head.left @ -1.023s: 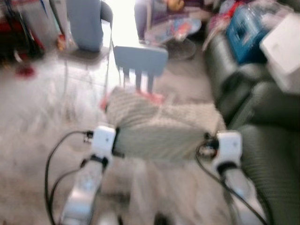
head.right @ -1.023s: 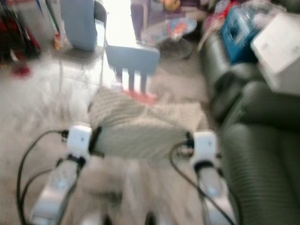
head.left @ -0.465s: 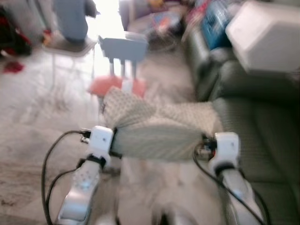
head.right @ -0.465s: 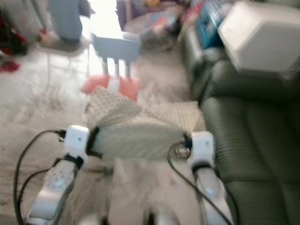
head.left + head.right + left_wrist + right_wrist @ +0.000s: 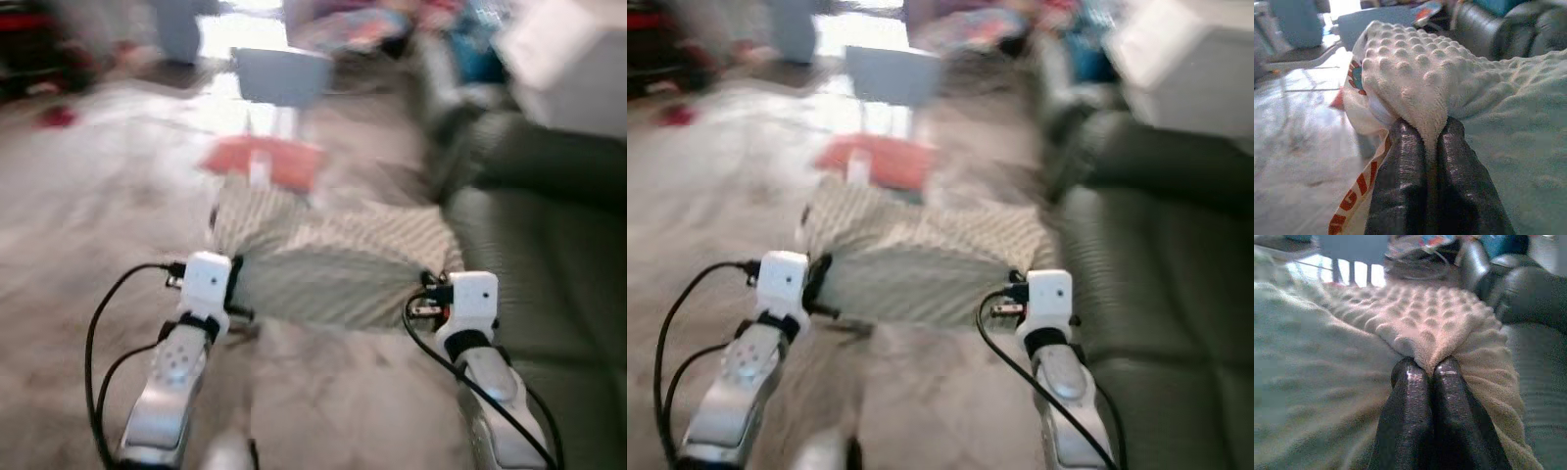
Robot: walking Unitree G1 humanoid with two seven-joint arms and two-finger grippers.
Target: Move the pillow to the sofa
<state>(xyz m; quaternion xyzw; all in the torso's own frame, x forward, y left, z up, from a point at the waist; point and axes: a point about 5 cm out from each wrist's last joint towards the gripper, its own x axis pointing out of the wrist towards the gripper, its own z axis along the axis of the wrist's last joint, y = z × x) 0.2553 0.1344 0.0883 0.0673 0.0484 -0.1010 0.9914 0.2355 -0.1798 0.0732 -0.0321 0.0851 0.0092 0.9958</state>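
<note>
The left gripper [image 5: 1426,142] is seen clamped on one end of the pillow [image 5: 333,269], its two black fingers [image 5: 1403,166] pressed together with a fold of the cream, bumpy fabric pinched between them; a white tag with red lettering [image 5: 1354,196] hangs beside the fingers in the left wrist view. In the head views the left arm [image 5: 171,377] is raised at the left, with black cables [image 5: 103,343] looping from its wrist. The pillow is held in the air between the two arms, stretched roughly level across the middle of the scene above a pale marbled floor [image 5: 88,215]. Beyond it, a small light blue chair [image 5: 279,78] and a red, flat object [image 5: 260,162] can be made out, though both are blurred. At the pillow's other end the right gripper [image 5: 1429,369] is likewise closed on a pinch of the fabric, its fingers [image 5: 1449,401] set tight against each other. The right arm [image 5: 485,372] is seen just beside the front edge of a dark sofa [image 5: 549,255], which runs along the right side. A large white box-like object [image 5: 568,69] rests on the sofa farther back, its outline blurred.
</note>
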